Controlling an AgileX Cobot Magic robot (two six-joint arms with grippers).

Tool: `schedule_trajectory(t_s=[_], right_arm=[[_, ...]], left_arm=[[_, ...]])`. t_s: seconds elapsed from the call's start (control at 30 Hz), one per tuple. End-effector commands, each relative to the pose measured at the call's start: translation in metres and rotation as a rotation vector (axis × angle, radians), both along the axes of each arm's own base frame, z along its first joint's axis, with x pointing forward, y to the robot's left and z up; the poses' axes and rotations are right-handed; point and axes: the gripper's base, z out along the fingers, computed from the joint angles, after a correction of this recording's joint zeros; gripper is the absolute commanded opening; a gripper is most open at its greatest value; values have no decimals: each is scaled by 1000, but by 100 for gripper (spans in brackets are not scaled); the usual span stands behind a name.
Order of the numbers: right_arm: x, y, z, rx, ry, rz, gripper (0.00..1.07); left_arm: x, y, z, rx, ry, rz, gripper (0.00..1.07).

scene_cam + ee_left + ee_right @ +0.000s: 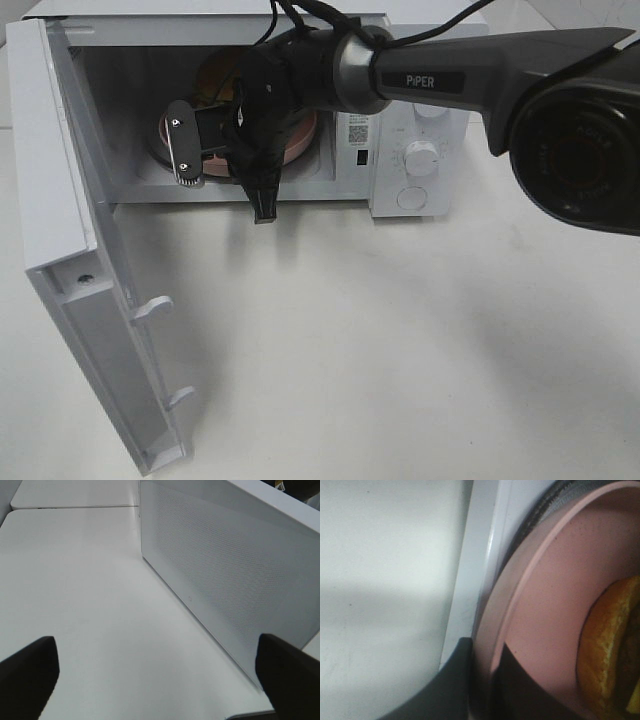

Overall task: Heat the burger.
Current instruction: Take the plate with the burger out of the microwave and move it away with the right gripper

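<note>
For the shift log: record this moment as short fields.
microwave: door swung wide open
pink plate: inside the cavity, at the front opening
burger: on the plate
right end effector: fingers either side of the plate rim, shut on it
left end effector: open, empty, over the table beside the open door

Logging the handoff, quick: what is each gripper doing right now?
Left gripper: open, holding nothing, beside the microwave door.
Right gripper: closed on the pink plate rim; the burger sits on it.
</note>
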Motion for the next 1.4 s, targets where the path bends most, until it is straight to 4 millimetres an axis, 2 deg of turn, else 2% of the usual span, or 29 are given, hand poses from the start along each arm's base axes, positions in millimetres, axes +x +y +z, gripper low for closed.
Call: schedule_trajectory(t_s=[0.03,0.13,0.47,0.73,1.2,1.4], right_arm=[[-8,2,3,-35,37,31,0],[-12,5,6,-39,30,53,0],[-30,-8,19,-3,-65,115,0],[-40,-15,21,21,-105,132,0],[-77,-43,26,59,-161,171,0],[-100,-60,32,77,-173,179,0]], left_arm=[[-2,0,0,-4,-21,3,100],[-2,0,0,-4,-21,3,100],[-2,0,0,-4,-21,3,100],[-2,0,0,-4,-21,3,100],[-2,0,0,-4,-21,3,100],[-2,0,0,-4,-21,3,100]])
